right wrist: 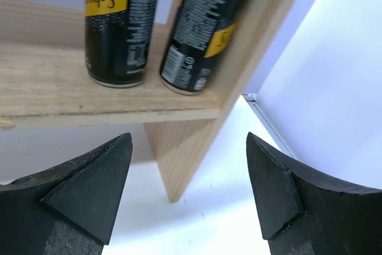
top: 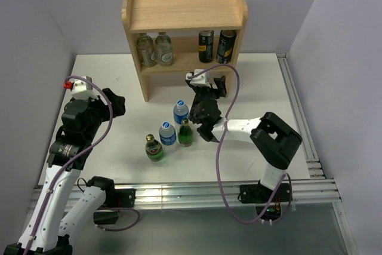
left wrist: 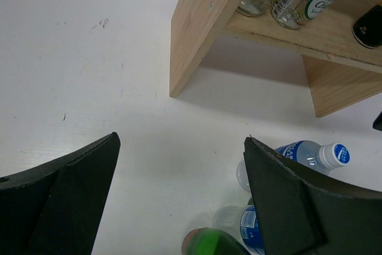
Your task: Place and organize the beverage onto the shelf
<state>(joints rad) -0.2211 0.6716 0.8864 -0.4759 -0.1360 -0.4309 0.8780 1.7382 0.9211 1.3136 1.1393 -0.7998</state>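
The light wood shelf (top: 185, 10) stands at the back of the table with its top board bare. Its lower tier holds two clear glass bottles (top: 155, 49) on the left and two black cans (top: 216, 46) on the right. Two blue-labelled water bottles (top: 181, 111) and two green bottles (top: 185, 133) stand on the table in front. My right gripper (top: 209, 83) is open and empty, just in front of the cans (right wrist: 110, 22) and the shelf's right side panel (right wrist: 191, 147). My left gripper (top: 114, 102) is open and empty, left of the water bottles (left wrist: 307, 153).
An aluminium rail (top: 298, 111) runs along the table's right edge, and grey walls close in both sides. The right arm's purple cable (top: 230, 88) loops above the table by the shelf's right leg. The shelf's left side panel (left wrist: 197, 28) stands ahead of the left gripper.
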